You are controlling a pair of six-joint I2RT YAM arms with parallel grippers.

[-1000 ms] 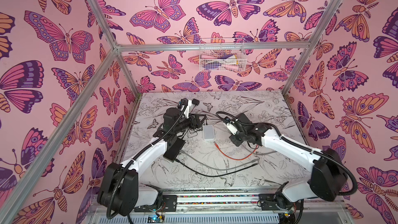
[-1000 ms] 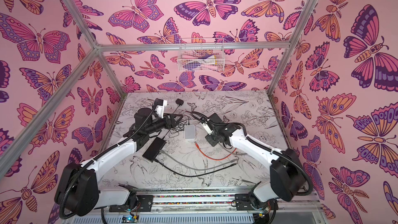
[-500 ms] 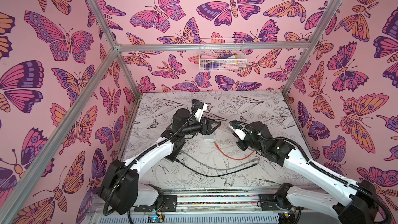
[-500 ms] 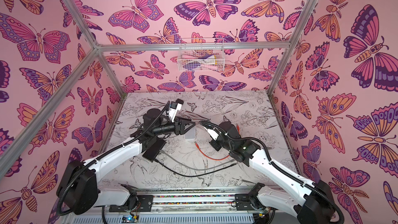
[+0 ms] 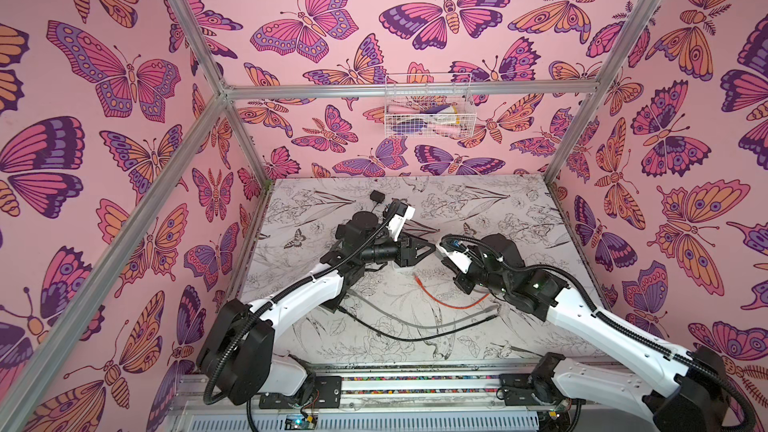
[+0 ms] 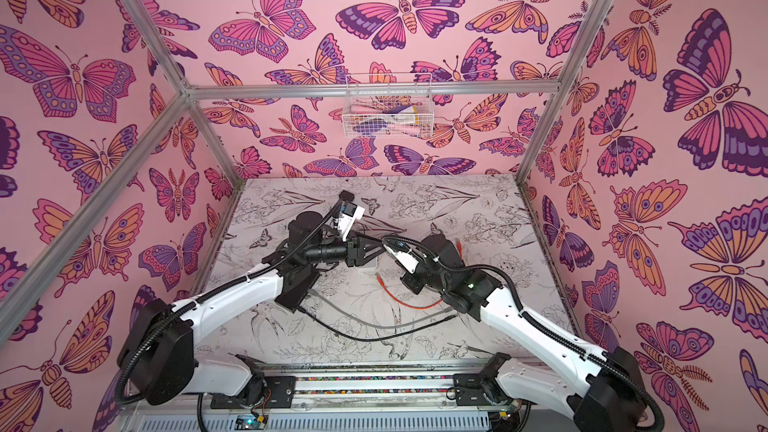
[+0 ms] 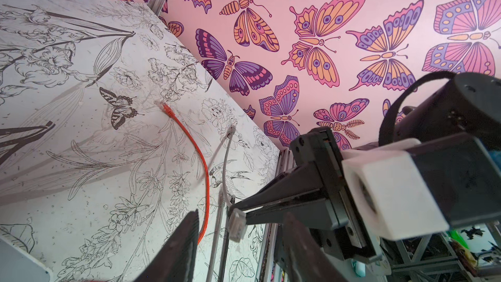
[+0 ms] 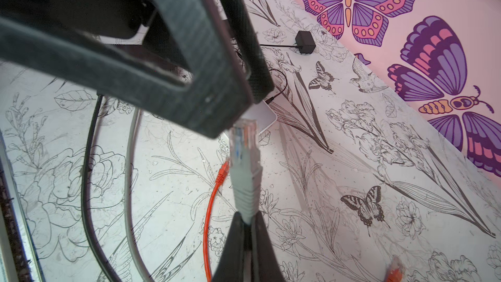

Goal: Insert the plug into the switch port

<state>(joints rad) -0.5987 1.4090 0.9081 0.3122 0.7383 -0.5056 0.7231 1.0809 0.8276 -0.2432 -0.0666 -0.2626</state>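
Note:
The plug (image 8: 245, 142) is a clear connector on a grey cable, held off the table. My right gripper (image 8: 245, 229) is shut on its grey boot. In the left wrist view the plug (image 7: 237, 223) sticks out past the right gripper (image 7: 235, 208). My left gripper (image 5: 432, 246) faces it with jaws apart, and the plug's tip sits at one of its fingers (image 8: 206, 96). The white switch (image 8: 264, 116) lies on the table under the left gripper; only a corner (image 6: 368, 270) shows in a top view. Its ports are hidden.
An orange cable (image 5: 449, 303) curls on the table below the grippers, its plug (image 7: 162, 105) lying free. A loose grey cable (image 5: 415, 322) and a black cable (image 5: 395, 336) run nearer the front. A black power adapter (image 8: 305, 42) sits at the back. A wire basket (image 5: 428, 105) hangs on the back wall.
My left gripper has moved right, over the switch, up to the plug, and its jaws have narrowed. My right arm has swung round while keeping hold of the plug.

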